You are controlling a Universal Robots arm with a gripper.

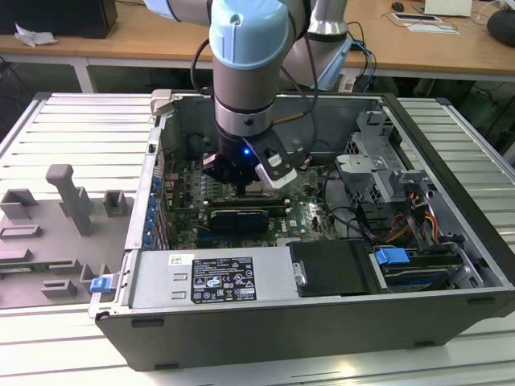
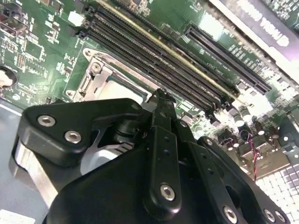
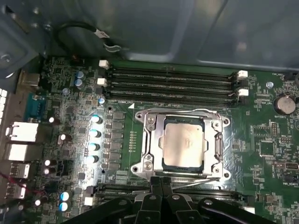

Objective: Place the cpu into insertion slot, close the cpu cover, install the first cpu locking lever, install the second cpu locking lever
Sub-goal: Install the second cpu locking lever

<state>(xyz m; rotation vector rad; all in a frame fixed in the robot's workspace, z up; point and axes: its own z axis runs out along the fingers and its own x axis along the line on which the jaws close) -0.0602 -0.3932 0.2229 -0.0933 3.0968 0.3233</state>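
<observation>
Inside the open case (image 1: 322,326), seen from my remote station: nearest the camera lie the power supply (image 1: 213,277) and the black card (image 1: 237,219), which wall in the work area on the near side. Beyond them the arm reaches straight down, the only clear approach. The gripper (image 1: 241,181) hangs low over the board; in both wrist views its fingers (image 3: 161,183) are pressed together, with nothing visible between them. The tips sit at the edge of the slot (image 3: 183,167), right beside a thin wire lever (image 3: 196,178) running along that edge; I cannot tell whether it is latched.

The cpu (image 3: 183,142) lies flat in the slot. The cover (image 3: 154,140) is folded down around it, its window framing the silver top, so the chip is held from shifting. Memory slots (image 3: 170,84) run just beside the socket, crowding the fingers. Capacitors (image 3: 95,133) stand alongside. A drive cage (image 1: 378,153) closes off the exterior view's right, and a loose cable (image 3: 84,29) hangs by the far wall.
</observation>
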